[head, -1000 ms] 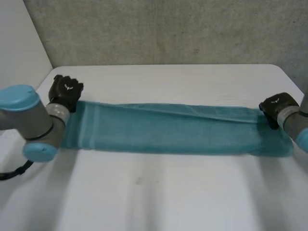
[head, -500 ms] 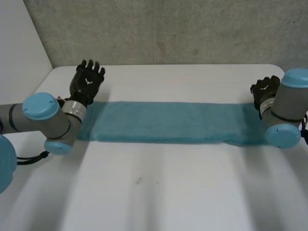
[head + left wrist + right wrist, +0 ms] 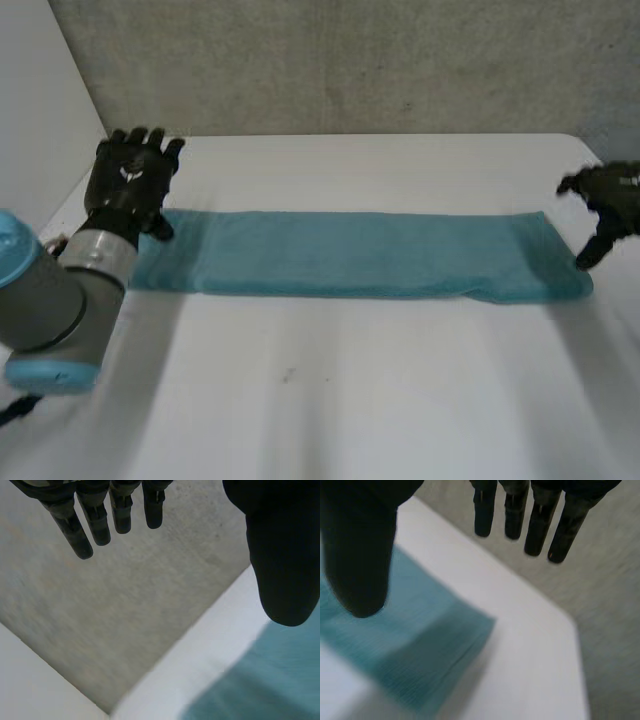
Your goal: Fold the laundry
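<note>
Across the white tabletop lies a teal towel, flat and drawn into a narrow band whose long axis runs side to side before the robot. By the towel's far left corner the left robot hand hovers with fingers straight and spread, released and grasping nothing; from its wrist, the towel lies beneath the thumb. Just beyond the towel's right end the right robot hand is likewise released, with the layered right corner of the towel below its thumb. Each robot hand is nearer its own short end. The next fold probably crosses the long axis, so one short end would be grasped and carried toward the opposite end.
</note>
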Robot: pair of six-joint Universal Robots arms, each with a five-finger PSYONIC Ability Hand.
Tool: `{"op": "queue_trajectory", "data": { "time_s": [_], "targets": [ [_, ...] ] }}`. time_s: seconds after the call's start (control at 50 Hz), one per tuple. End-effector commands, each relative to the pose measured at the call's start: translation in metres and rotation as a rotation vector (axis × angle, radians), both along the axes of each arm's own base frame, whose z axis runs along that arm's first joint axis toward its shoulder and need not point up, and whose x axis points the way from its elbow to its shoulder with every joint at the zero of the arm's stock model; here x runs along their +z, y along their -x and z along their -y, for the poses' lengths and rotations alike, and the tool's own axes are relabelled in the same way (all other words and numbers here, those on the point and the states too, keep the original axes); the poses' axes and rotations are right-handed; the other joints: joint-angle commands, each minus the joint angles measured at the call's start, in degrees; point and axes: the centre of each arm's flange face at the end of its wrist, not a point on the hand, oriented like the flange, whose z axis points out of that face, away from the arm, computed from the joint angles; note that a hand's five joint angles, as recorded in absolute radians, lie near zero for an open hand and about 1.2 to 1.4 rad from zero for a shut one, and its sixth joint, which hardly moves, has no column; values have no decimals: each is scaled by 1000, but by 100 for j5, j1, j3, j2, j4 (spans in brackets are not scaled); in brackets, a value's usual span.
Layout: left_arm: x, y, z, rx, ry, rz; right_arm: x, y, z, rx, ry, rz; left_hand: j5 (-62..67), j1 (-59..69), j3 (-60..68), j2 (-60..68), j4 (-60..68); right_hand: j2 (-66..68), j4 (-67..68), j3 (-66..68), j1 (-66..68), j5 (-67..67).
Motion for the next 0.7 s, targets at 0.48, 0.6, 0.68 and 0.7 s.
{"op": "queue_trajectory", "data": {
  "time_s": [0.48, 0.6, 0.68, 0.7],
  "targets": [
    [-18, -21, -23, 34, -242, -204, -95, 30, 22, 11, -128, -5, -56, 67, -11, 51, 32, 3179, 3162, 3170, 3406, 3150],
    [-18, -20, -24, 32, -242, -204, -104, 31, 30, 10, -117, -40, -56, 67, -11, 51, 32, 6149, 6132, 6140, 6375, 6119],
    [-19, -19, -26, 28, -247, -202, -108, 34, 35, 2, -118, -62, -73, 50, -28, 34, 15, 6156, 6139, 6146, 6382, 6126],
    [-20, -20, -27, 29, -250, -202, -107, 36, 37, -6, -115, -69, -73, 50, -28, 34, 15, 6156, 6139, 6146, 6382, 6126]
  ]
}}
